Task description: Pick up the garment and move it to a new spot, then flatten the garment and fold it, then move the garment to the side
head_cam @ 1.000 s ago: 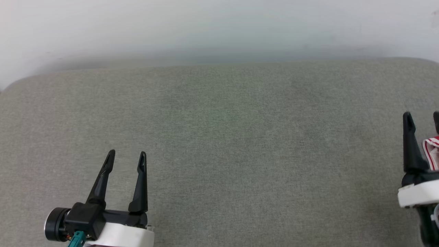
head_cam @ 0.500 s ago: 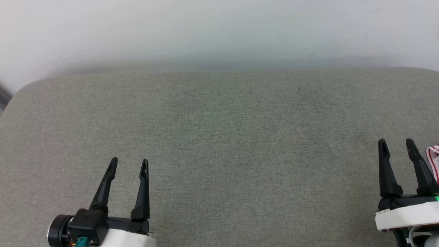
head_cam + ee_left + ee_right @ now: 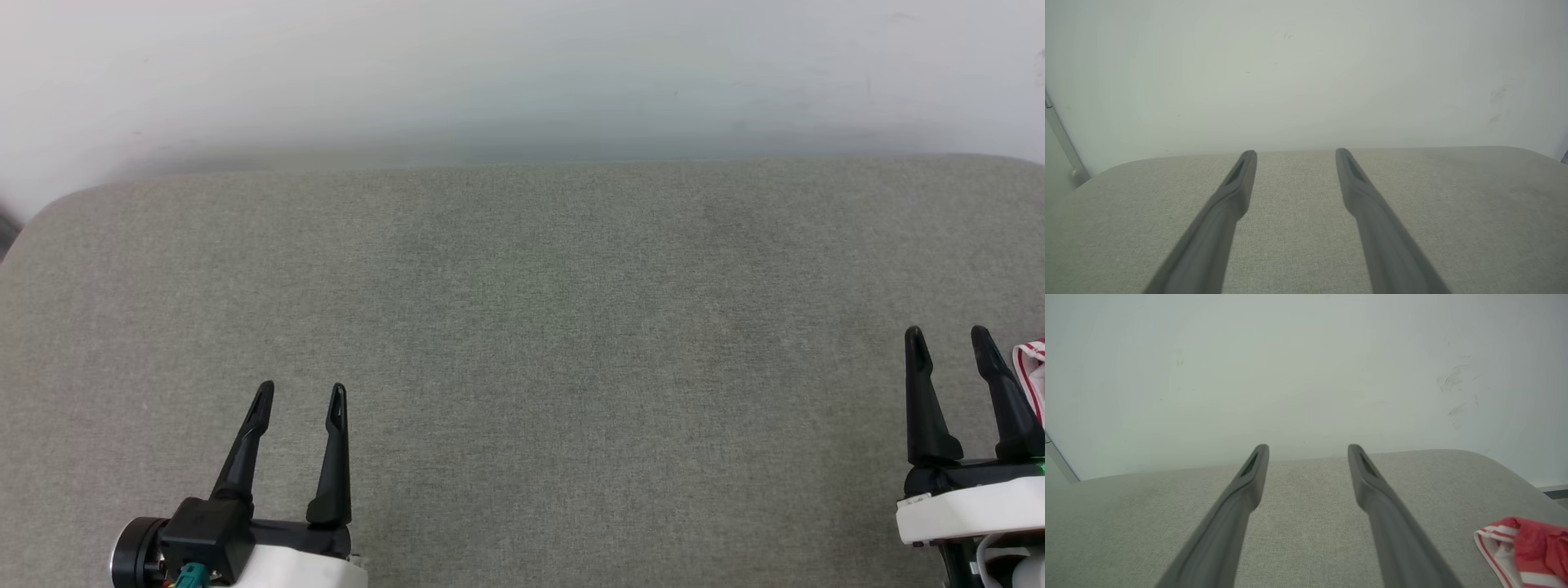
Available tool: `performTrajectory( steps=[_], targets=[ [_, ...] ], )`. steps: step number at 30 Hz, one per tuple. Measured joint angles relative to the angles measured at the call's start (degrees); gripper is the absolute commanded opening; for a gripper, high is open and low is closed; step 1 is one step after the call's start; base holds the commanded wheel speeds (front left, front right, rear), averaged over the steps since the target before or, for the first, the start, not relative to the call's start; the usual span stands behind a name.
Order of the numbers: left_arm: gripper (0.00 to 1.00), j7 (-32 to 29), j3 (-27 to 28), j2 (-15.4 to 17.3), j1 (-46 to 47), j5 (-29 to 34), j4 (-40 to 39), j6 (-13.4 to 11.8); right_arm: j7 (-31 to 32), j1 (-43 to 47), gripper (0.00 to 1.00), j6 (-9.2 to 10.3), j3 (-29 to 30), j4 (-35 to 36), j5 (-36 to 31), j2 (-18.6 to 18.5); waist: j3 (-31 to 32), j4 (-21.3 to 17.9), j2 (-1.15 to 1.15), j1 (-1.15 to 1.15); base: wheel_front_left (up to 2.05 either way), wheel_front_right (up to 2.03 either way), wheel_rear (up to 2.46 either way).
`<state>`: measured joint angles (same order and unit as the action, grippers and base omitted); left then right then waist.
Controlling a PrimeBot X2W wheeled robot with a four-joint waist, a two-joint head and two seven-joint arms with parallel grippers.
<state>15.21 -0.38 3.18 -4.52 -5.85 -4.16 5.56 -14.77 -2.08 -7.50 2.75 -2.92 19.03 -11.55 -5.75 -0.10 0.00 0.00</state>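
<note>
Clearly, right wrist view reveals red garment (image 3: pixel 1535 541).

The worktop (image 3: pixel 522 327) is covered in muted grey-green woven fabric, finely flecked, with a slightly darker patch toward the far right. The wall (image 3: pixel 522 73) behind it is plain off-white with a few faint grey scuff marks. At the near right, the jersey (image 3: pixel 1531 543) is bright red, its edge trimmed in white and red stripes and its inside white. The left gripper (image 3: pixel 300 394) and right gripper (image 3: pixel 947 335) have matte black fingers (image 3: pixel 335 457) on white housings (image 3: pixel 971 510). A teal connector (image 3: pixel 186 574) shows at the left one and a green light (image 3: pixel 1040 468) at the right.
</note>
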Motion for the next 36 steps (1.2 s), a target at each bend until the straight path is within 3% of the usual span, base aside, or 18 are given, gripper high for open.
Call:
performTrajectory(
  steps=[5, 6, 11, 36],
  targets=[
    [1.0, 0.0, 0.3, -0.1, 0.2, -0.5, 0.0, 0.4, -0.1, 0.0, 1.0, 0.0, -0.3, -0.3, 0.0, 0.1, -0.2, -0.1, 0.0, 0.0, 0.0, 0.0, 0.0],
    [0.0, 0.0, 0.3, -0.1, 0.3, -0.6, 0.1, 0.5, -0.1, 0.0, 0.0, 0.0, -0.3, -0.4, 0.0, 0.1, -0.3, -0.1, 0.0, 0.0, 0.0, 0.0, 0.0],
    [0.0, 0.0, 0.2, -0.2, -0.5, -1.6, 2.4, 0.5, 0.3, 1.1, 0.0, 0.0, -0.7, -2.6, 0.7, 1.1, -0.2, -0.1, 0.0, 0.0, 0.0, 0.0, 0.0],
    [0.0, -5.4, 0.4, 0.8, 2.0, -29.4, 7.6, 0.8, 6.3, 0.6, 0.0, 0.0, -0.2, -5.1, 23.8, 2.7, 1.0, -0.1, 0.0, 0.0, 0.0, 0.0, 0.0]
  ],
)
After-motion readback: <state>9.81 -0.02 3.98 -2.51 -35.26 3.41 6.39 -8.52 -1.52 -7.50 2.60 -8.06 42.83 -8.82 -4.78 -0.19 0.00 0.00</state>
